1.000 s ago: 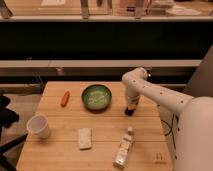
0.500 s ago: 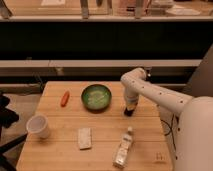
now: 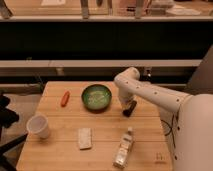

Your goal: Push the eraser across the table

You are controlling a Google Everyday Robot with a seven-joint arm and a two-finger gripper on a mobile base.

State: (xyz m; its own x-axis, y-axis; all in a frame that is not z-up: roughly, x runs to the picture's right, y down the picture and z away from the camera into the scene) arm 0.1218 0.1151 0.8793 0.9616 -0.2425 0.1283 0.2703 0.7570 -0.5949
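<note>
The square butcher-block table [image 3: 55,155] shows pale plank strips. A white arm [image 3: 150,92] bends down just right of the round green bowl [image 3: 96,97]. Its dark gripper [image 3: 130,107] is at the tabletop; clenched or released, I cannot tell. The lying bottle's [image 3: 124,148] label is unreadable. The small black eraser [image 3: 126,114] sits at the gripper's tip.

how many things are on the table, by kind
green bowl: 1
white cup: 1
bottle, lying down: 1
pale pad: 1
orange-red stick: 1
black eraser: 1, at the tip of the tool, right of the bowl
total on the table: 6
</note>
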